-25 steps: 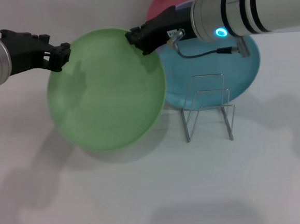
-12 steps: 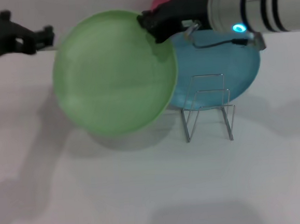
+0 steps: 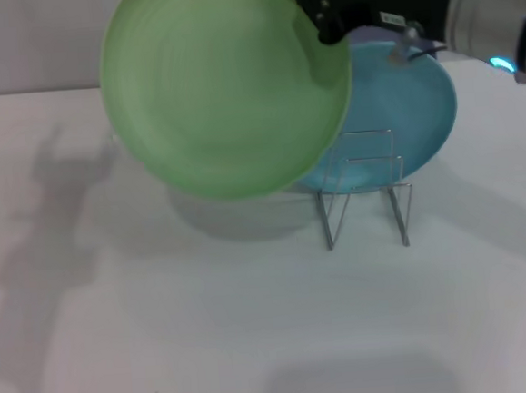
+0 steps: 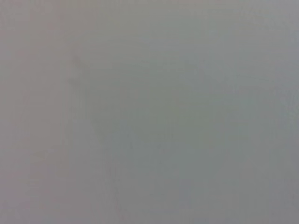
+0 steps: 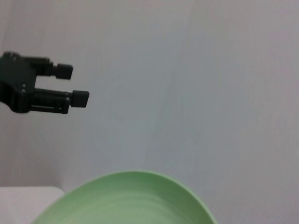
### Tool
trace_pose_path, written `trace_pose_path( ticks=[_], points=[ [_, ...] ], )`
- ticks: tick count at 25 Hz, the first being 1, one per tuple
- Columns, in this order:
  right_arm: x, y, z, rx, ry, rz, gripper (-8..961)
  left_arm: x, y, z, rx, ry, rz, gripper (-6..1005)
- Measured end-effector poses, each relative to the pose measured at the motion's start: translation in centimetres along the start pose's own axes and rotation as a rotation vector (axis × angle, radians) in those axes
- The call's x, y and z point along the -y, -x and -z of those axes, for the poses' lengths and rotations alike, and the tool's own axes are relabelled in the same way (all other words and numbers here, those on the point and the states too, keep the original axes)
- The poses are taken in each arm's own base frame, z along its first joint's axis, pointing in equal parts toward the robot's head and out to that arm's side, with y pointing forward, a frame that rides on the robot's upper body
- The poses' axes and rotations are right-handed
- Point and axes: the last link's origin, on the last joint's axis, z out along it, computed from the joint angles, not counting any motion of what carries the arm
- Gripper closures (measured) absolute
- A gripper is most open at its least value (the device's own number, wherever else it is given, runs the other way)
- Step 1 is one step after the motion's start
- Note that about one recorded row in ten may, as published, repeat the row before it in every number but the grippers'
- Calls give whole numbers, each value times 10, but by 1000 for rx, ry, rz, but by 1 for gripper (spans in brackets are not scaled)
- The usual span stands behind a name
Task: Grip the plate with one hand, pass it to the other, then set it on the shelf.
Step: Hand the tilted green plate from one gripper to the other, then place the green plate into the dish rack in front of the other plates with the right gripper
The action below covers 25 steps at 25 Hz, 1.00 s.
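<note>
Upper centre of head view: green plate (image 3: 223, 90) aloft, rim pinched by right gripper (image 3: 322, 17); left gripper (image 5: 70, 85) open, apart. Could slip from that edge-only hold, or miss wire shelf (image 3: 364, 188)

light green plate (image 3: 223, 90): matte plastic, smooth, faint concentric rings on the face. turquoise-blue plate (image 3: 411, 112): same matte plastic look, soft sheen. wire rack (image 3: 365, 193): thin bright metal wire, shiny. right gripper (image 3: 327, 23): black matte plastic/metal. left gripper (image 5: 70, 84): same black matte finish. table (image 3: 255, 325): smooth, matt white.
</note>
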Motion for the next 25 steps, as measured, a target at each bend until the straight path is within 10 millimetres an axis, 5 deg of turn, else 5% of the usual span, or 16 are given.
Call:
trace_pose_path(
  ticks=[10,25],
  points=[
    [-5,-46,43,150,-63,152,928,8,82,28,-61,-60,173,191],
    [9,-82,96,379,-192,318,930,-4,122,33,51,-14,222,191]
  ],
)
